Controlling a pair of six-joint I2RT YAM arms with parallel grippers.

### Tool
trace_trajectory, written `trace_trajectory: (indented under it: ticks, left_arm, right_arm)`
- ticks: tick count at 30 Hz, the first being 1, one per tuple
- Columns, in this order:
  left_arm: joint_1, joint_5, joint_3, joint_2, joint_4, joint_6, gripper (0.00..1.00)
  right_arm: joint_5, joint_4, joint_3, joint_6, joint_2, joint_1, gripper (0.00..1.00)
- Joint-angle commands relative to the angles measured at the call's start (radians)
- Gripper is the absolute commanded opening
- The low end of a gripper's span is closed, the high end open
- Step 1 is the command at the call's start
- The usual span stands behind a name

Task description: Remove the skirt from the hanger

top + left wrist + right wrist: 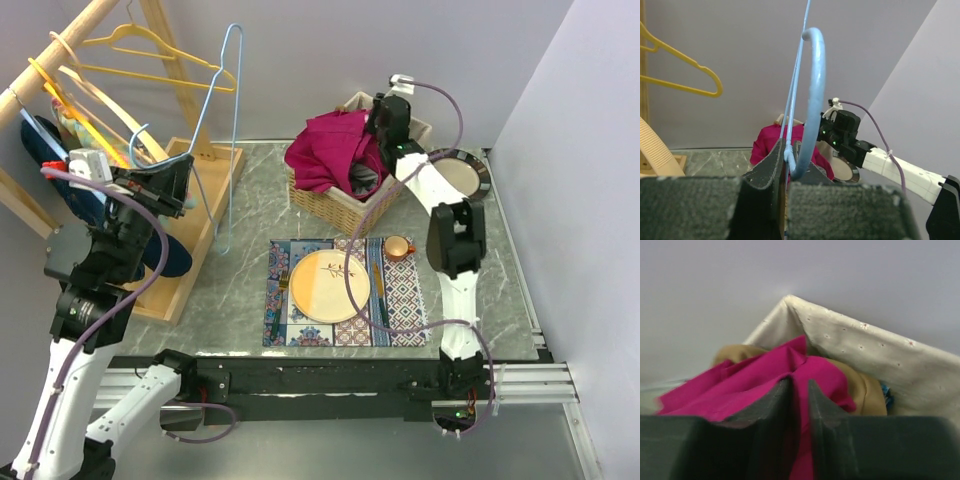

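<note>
the left gripper [786, 161] is clenched on the neck of the blue hanger [816, 75]. the magenta skirt [328, 150] lies heaped in the wicker basket [335, 212] at the far edge of the table [250, 190]. the right gripper [799, 390] has a fold in its narrow gap, and it cannot be told whether it grips.

The magenta fabric skirt [325, 150] lies heaped in the woven wicker basket [335, 208] at the back, behind the patterned cloth placemat [405, 300] bearing the round cream plate [328, 286], with the light-blue wire hanger [816, 90] and the wooden garment rack [163, 35] to their left.
</note>
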Motion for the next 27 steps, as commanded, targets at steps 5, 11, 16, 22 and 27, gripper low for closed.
trace_trajectory:
  ticks: [5, 11, 16, 22, 27]
  left_arm:
    - [0.013, -0.016, -0.013, 0.017, 0.056, 0.018, 0.01]
    - [0.029, 0.024, -0.019, 0.024, 0.06, 0.004, 0.01]
    - [0.032, 0.03, -0.028, 0.019, 0.059, 0.006, 0.01]
    - [0.038, 0.038, -0.043, -0.009, 0.075, -0.002, 0.01]
    - [0.04, 0.037, -0.066, -0.019, 0.072, -0.002, 0.01]
  right_arm:
    - [-0.1, -0.479, 0.392, -0.081, 0.024, -0.015, 0.68]
    - [-0.22, -0.357, 0.079, -0.113, -0.262, -0.003, 0.77]
    - [-0.482, -0.25, -0.071, -0.177, -0.392, 0.056, 0.88]
    - [-0.623, -0.309, -0.12, -0.496, -0.365, 0.219, 0.9]
    - [-0.639, -0.374, -0.068, -0.628, -0.273, 0.284, 0.91]
